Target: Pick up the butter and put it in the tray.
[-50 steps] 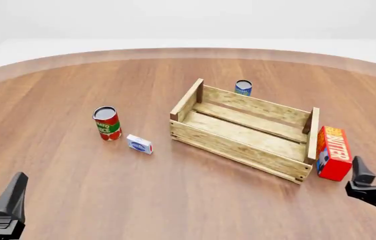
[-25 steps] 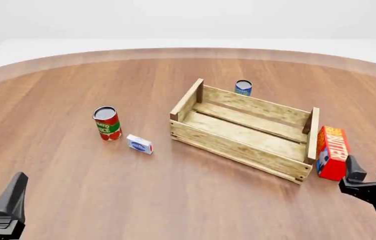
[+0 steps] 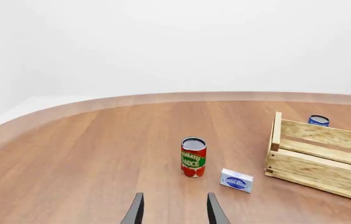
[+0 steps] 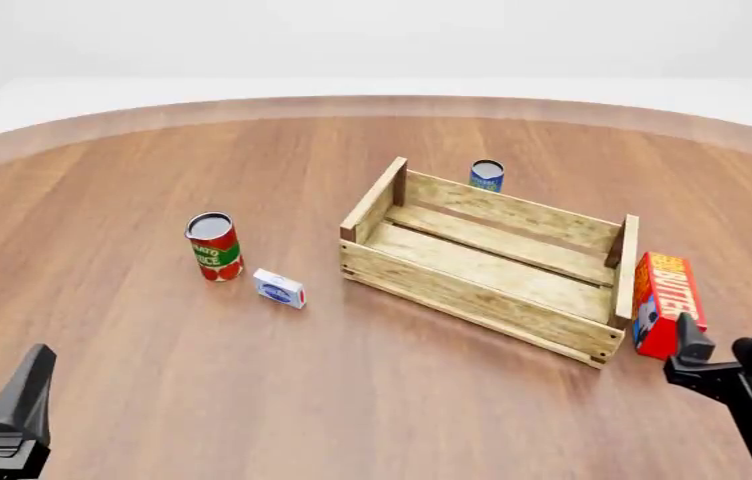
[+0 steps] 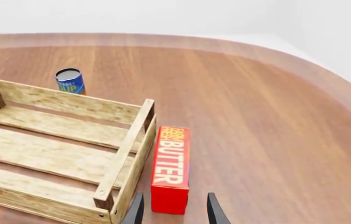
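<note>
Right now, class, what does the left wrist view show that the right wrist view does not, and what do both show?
Only the left wrist view: the tomato sauce can, the small white-blue box and the open left claw. Only the right wrist view: the butter and the open right claw. Both: the tray and the blue can behind it.

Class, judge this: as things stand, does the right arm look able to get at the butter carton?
Probably yes. The right gripper is open just short of the butter, with nothing between them. The tray stands close beside the carton, leaving little room for a finger there.
</note>
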